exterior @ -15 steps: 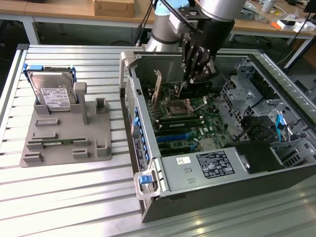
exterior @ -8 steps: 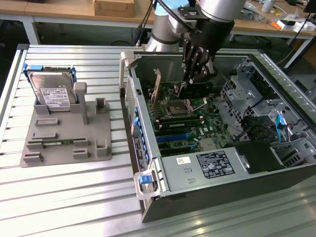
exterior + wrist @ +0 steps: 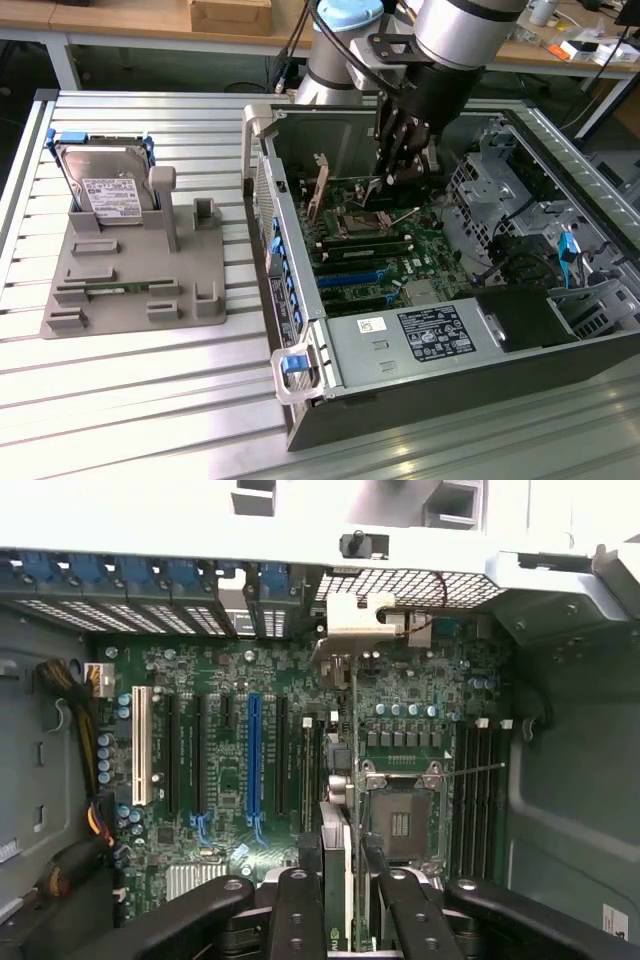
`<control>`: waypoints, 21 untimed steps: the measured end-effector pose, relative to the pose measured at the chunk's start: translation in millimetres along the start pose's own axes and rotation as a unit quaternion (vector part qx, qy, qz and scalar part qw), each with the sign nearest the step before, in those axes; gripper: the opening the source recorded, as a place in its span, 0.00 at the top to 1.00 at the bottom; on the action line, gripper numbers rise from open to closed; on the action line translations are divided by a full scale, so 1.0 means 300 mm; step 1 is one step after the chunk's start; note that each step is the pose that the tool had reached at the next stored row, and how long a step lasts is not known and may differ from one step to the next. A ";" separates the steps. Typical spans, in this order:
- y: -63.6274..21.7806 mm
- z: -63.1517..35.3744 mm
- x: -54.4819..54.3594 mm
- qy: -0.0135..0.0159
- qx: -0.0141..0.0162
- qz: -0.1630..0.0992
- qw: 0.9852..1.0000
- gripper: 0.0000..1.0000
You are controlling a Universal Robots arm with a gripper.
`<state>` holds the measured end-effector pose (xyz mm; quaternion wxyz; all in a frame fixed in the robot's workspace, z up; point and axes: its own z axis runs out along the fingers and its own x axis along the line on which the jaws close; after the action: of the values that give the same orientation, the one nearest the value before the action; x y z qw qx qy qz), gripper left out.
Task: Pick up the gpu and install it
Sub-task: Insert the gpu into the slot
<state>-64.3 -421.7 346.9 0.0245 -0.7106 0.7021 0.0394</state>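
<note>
Jaws clamp gpu edge-on (pointing down inside case) over mobo.

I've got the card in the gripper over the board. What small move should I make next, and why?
Probably nudge the gpu sideways toward the long black slot before lowering. The gripper holds it edge-on above the motherboard, and its edge seems to sit between that slot and the CPU socket, not over the slot.

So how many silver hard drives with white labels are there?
1. The boxy silver hard drive stands in the grey plastic holder, at the exterior view's left; others may hide inside the open computer case.
</note>
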 end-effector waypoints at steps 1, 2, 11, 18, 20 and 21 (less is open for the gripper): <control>0.000 0.004 0.002 0.000 0.001 0.012 1.000 0.74; 0.000 0.005 0.010 0.000 0.001 0.014 1.000 0.74; 0.008 0.034 0.111 0.004 0.002 0.025 1.000 0.74; 0.039 0.086 0.170 0.005 0.002 0.025 1.000 0.74; 0.040 0.103 0.172 0.005 0.002 0.025 1.000 0.74; 0.043 0.116 0.173 0.005 0.002 0.025 1.000 0.74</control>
<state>-77.5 -470.4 307.9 0.0219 -0.6927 0.7201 0.0351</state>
